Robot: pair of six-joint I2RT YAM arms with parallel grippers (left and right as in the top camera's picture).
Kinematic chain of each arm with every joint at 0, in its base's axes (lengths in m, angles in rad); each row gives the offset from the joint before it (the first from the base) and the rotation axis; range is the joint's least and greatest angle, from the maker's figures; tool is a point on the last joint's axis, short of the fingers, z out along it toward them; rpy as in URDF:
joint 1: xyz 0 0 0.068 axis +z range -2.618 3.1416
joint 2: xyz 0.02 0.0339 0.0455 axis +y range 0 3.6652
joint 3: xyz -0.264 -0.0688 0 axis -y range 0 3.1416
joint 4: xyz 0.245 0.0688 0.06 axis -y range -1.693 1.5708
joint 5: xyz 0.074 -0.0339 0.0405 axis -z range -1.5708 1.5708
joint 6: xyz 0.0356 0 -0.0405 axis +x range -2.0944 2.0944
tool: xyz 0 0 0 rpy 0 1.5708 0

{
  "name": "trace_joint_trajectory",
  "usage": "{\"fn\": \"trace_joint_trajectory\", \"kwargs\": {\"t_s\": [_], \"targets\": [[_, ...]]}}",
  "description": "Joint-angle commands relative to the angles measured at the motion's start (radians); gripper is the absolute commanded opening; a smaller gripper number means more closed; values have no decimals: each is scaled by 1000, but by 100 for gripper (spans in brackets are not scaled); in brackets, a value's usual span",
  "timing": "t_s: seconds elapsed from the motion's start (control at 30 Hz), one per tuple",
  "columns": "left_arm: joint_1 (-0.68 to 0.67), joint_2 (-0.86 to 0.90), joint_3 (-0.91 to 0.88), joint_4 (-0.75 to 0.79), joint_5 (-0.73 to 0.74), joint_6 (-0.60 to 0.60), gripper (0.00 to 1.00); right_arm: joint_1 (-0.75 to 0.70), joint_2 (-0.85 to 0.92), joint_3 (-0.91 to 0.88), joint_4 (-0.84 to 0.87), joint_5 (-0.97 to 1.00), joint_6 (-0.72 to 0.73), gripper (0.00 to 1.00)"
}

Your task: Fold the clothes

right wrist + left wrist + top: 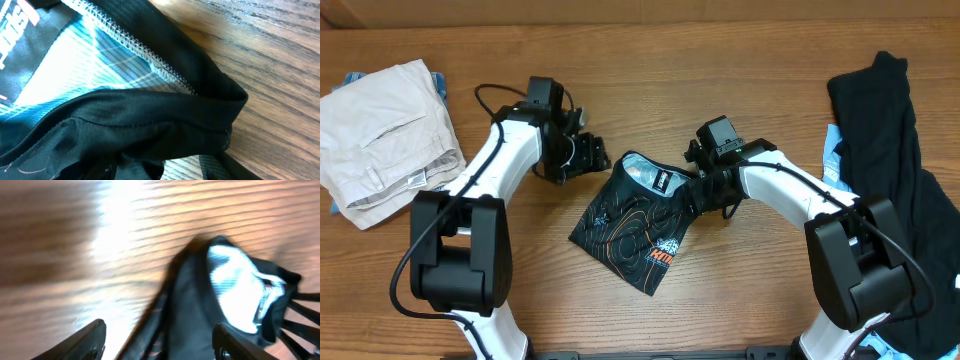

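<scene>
A wooden table (740,60) was seen from above, with two robot arms reaching in from the near edge.

At the far left lay a folded pile of whitish-grey cloth (385,125). It sat well apart from the work, probably so that it stayed out of the arms' reach.

The left gripper (594,157) sat low, just beside the upper left corner of the jersey (635,225). Its own camera showed its two fingers spread wide, with dark cloth lying between and ahead of them but not pinched. It looked placed either to take that corner or to stand clear of it.

The jersey, black with thin orange lines and small logos, lay in the middle of the table between the two arms. It was already doubled into a small, tilted bundle, with its pale lining showing at the top. That suggested the folding was well along.

The right gripper (695,192) was at the jersey's right edge, over the cloth. Its camera was filled by a black hem and pale blue lining, and its fingers were nearly hidden. Whether it was pinching the cloth could not be told.

At the far right a plain black garment (880,130) lay over some light blue cloth (833,155), also set aside.
</scene>
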Motion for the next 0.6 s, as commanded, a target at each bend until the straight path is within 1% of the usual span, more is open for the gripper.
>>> {"fn": "trace_joint_trajectory", "kwargs": {"t_s": [0.0, 0.1, 0.23, 0.4, 0.57], "targets": [[-29, -22, 14, 14, 58, 111, 75, -8, 5, -4, 2, 36, -4, 56], [-35, -21, 10, 14, 58, 123, 79, -8, 5, -4, 2, 36, -3, 56], [-36, -19, 7, 17, 60, 181, 86, -8, 5, -4, 2, 36, -3, 56], [-36, 13, 7, 31, 110, 253, 87, -8, 5, -4, -2, 36, -3, 56], [-38, 84, 7, 54, 168, 314, 87, -8, 5, -4, -5, 36, -3, 57]]}}
